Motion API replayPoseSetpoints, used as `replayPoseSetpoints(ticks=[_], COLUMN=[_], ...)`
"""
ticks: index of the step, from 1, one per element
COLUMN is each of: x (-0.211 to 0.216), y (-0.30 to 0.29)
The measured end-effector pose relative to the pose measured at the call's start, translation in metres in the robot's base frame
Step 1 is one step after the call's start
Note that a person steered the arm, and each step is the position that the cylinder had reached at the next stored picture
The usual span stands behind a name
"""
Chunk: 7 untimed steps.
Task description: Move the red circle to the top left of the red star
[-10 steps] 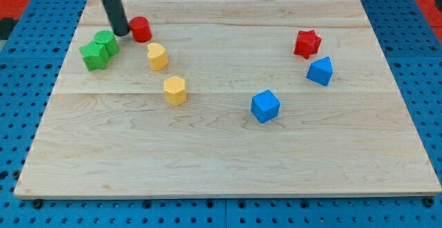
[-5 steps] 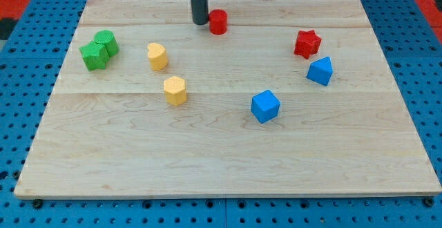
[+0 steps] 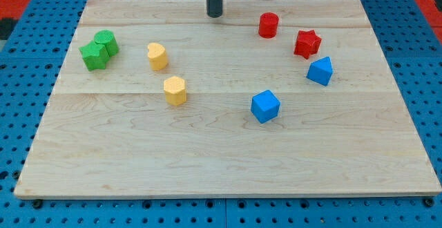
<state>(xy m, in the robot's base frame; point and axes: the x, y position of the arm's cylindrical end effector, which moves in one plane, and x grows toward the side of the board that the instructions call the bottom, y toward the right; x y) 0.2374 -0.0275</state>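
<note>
The red circle (image 3: 268, 25) stands near the board's top edge, just up and left of the red star (image 3: 306, 43), with a small gap between them. My tip (image 3: 215, 15) is at the view's top centre, well to the left of the red circle and not touching it. The rod rises out of the view's top.
A blue block (image 3: 320, 70) sits just below the red star, and a blue cube (image 3: 265, 106) lies lower left of it. A yellow heart (image 3: 157, 56) and a yellow hexagon (image 3: 175, 90) are left of centre. Two green blocks (image 3: 99, 50) sit together at the left on the wooden board (image 3: 228, 166).
The red circle slid right along the top from beside the green blocks to just up-left of the red star. My tip followed to the right, then fell behind, apart from the circle.
</note>
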Motion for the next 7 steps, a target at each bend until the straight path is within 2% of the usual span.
replayPoseSetpoints(ticks=[1,2,3,5,6,7], x=[0.028,0.033,0.016,0.016,0.015,0.023], y=[0.028,0.074,0.073,0.095,0.085,0.123])
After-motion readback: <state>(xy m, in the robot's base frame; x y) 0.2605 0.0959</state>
